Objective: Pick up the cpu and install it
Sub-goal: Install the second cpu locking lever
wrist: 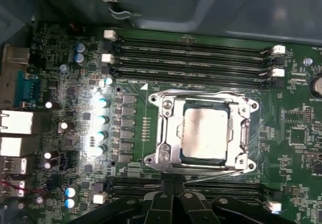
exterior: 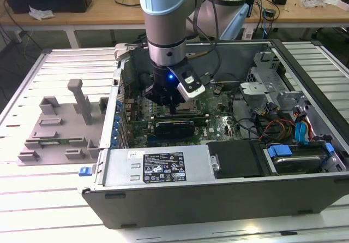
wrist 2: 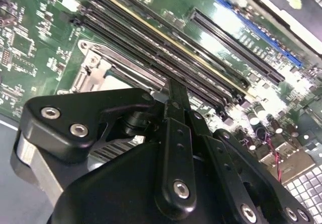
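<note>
While the arm reached down into the open computer case (exterior: 218, 199), its gripper (exterior: 173, 107) hung low over the green motherboard (exterior: 218, 124), close to the socket area in the exterior view. The cpu (wrist: 205, 132) lay flat inside the metal socket frame (wrist: 166, 133) in the first wrist view, its silver-grey top facing up and the frame's bright rim surrounding it on all sides. Nothing was between the jaws, which sat closed together in both wrist views, their black links meeting at one narrow tip just beside the frame's edge; whether that tip touched the board I cannot tell. Rows of long black memory slots (wrist: 191, 58) ran along the far side of the socket in the first wrist view, and another pair of slots ran between the socket and the gripper. A column of small capacitors (wrist: 102, 126) stood beside the frame, with the rear port blocks (wrist: 16, 133) further out. In the second wrist view the gripper's black body (wrist 2: 166, 183) covered much of the socket, leaving one corner of the frame showing, with the slots and a blue connector (wrist 2: 256, 27) beyond.

The case lay on its side on a white slatted table (exterior: 32, 199), and a grey fixture plate (exterior: 60, 128) rested beside it toward the exterior view's left. A black drive bay (exterior: 237, 158) and bundled cables (exterior: 272, 125) filled the case toward the exterior view's right.
</note>
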Tool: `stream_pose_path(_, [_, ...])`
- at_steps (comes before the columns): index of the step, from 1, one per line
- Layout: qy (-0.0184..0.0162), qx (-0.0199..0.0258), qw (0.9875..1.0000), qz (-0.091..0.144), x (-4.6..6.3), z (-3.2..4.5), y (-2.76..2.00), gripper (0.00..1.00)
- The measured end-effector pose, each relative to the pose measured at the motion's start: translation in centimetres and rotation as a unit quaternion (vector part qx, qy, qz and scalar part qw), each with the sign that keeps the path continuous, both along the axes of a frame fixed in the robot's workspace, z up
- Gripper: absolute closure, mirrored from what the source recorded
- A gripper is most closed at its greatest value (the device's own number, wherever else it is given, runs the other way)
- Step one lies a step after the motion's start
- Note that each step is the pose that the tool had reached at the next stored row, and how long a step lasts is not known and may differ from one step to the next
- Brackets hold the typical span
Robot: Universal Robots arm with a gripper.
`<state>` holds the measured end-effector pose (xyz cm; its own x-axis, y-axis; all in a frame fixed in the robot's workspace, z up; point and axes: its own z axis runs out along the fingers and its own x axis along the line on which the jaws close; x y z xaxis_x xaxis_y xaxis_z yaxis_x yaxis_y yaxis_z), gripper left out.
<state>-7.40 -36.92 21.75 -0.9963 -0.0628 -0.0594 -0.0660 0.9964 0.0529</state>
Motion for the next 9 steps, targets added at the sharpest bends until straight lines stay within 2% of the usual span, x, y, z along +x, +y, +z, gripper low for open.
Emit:
stream_pose_path(1, [-0.0004,0.0003,1.0,0.0,-0.2,-0.01,-0.02,0.89])
stream_pose_path(2, [-0.0024,0.002,1.0,0.0,-0.6,-0.04,-0.05,0.89])
stream_pose_path(4, [-0.0053,0.0103,0.9999,0.0,-0.9,-0.06,-0.29,0.89])
stream_pose_path(9, [-0.0058,0.0256,0.9997,0.0,-0.9,-0.08,-1.3,0.89])
